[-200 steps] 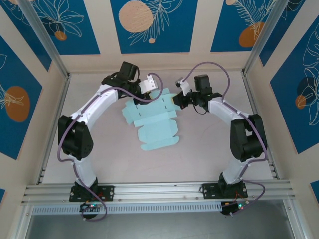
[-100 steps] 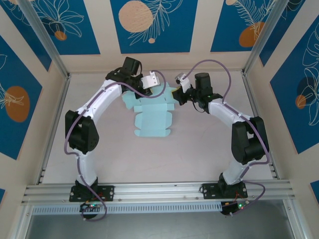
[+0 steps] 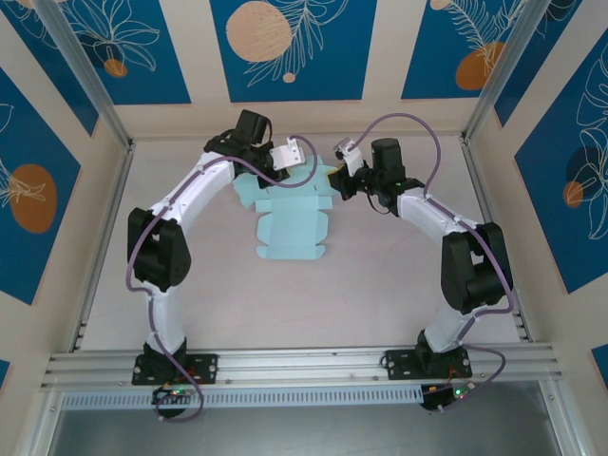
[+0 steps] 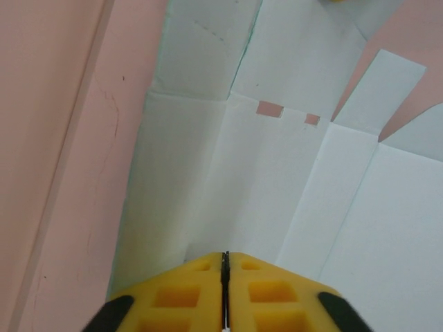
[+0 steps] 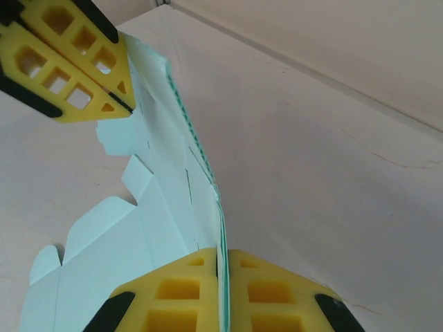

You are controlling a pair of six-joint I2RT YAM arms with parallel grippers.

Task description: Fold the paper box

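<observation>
The paper box [image 3: 290, 228] is a pale blue flat cutout with flaps, lying at the back middle of the table, its far end lifted between the two grippers. My left gripper [image 3: 302, 172] is shut and empty over the sheet's face; in the left wrist view its yellow fingertips [image 4: 223, 257] meet with the sheet [image 4: 277, 180] spreading out ahead. My right gripper [image 3: 335, 182] is shut on the right edge, and the thin edge [image 5: 220, 228] runs between its yellow fingers [image 5: 221, 252]. The right wrist view also has the left gripper [image 5: 127, 104] at the sheet's [image 5: 159, 214] far corner.
The pinkish table [image 3: 399, 275] has bare room in front of and beside the sheet. The back wall [image 3: 294, 119] stands close behind both grippers. Side walls close in the table, and an aluminium rail [image 3: 304, 366] runs along the near edge.
The left gripper has shut, empty, over the sheet's face. The sheet has moved toward the back wall and its far end has lifted. The right gripper has shifted slightly back, still shut.
</observation>
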